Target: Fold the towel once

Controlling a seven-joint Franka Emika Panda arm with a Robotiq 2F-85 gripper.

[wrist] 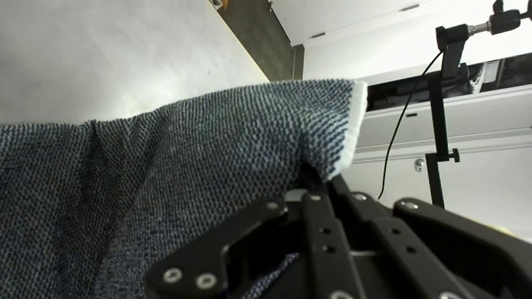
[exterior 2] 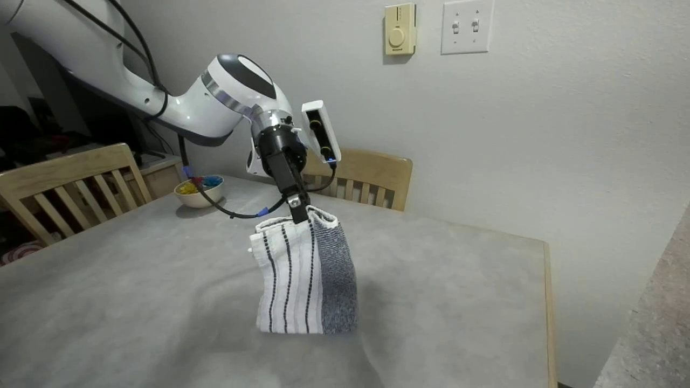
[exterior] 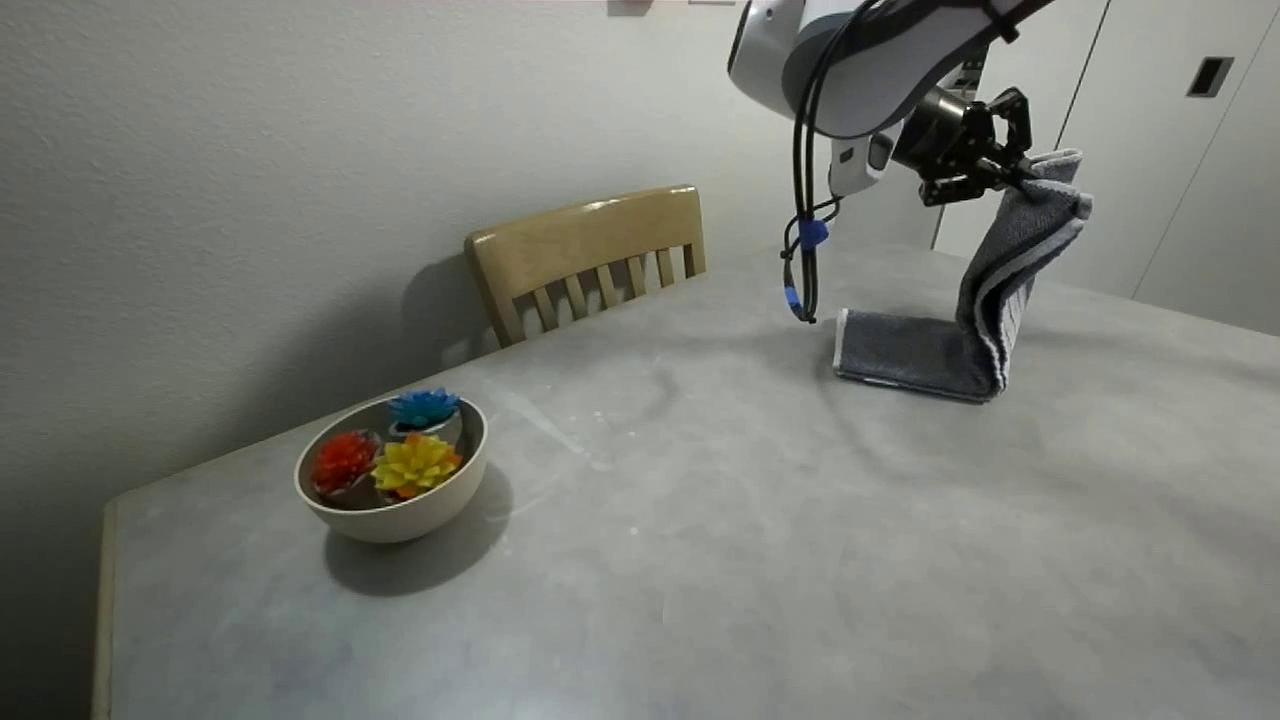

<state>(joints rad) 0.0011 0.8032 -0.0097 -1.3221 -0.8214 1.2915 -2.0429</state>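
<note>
The towel (exterior: 1030,235) is blue-grey with a whitish edge. In an exterior view its upper part hangs from my gripper (exterior: 1022,178), and its lower end lies flat on the table, bent into an L shape. In an exterior view the towel (exterior 2: 339,280) shows white with dark stripes on one side and blue-grey on the other, with my gripper (exterior 2: 299,214) at its top edge. In the wrist view my gripper (wrist: 322,180) is shut on the towel (wrist: 216,149) close to its white-trimmed edge. The pinched cloth is partly hidden by the fingers.
A cream bowl (exterior: 400,522) with red, blue and yellow artificial plants stands on the grey table (exterior: 700,560); the bowl (exterior 2: 198,201) shows at the far left too. A wooden chair (exterior: 590,235) stands behind the table by the wall. Cables (exterior: 805,190) hang from the arm.
</note>
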